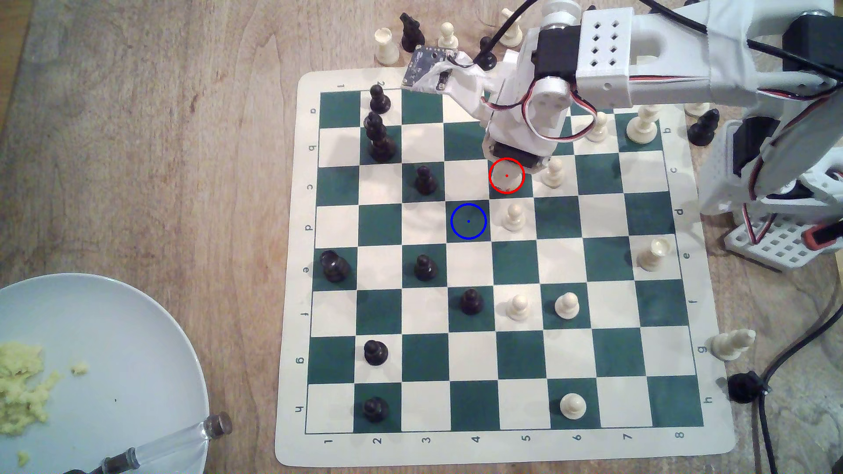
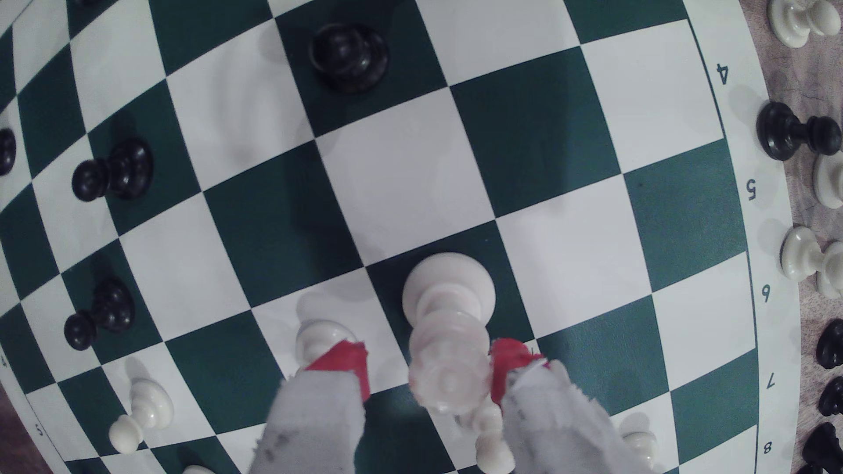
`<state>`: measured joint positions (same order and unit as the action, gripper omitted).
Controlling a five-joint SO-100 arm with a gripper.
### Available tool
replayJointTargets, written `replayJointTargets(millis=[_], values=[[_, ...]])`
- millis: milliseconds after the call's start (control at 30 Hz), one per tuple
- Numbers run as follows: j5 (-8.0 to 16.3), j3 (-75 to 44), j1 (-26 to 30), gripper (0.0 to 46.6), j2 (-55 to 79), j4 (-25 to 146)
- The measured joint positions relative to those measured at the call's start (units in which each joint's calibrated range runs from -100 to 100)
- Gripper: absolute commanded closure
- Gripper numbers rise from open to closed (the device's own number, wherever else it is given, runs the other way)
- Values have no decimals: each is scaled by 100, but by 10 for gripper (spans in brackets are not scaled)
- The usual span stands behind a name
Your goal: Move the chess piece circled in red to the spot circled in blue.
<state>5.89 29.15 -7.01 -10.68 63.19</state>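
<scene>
Green-and-cream chessboard; cream pawns just beside the ringed chess piece.

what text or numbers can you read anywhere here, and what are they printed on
"1" to "8": bottom border of the chess mat in the exterior view.
"a" to "h": its left and right borders, turned sideways.
"1", "2": top border.
"4" to "8": mat border in the wrist view.
Circuit board on the arm: markings too small to read.
</scene>
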Motion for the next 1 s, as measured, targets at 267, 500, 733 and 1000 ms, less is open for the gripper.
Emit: replayJointTargets(millis=[267, 500, 733, 1000], values=[[0, 0, -81, 366, 0, 8], [0, 0, -37, 385, 0, 8], [0, 0, 0, 411, 0, 8], [0, -117, 7, 415, 0, 127]])
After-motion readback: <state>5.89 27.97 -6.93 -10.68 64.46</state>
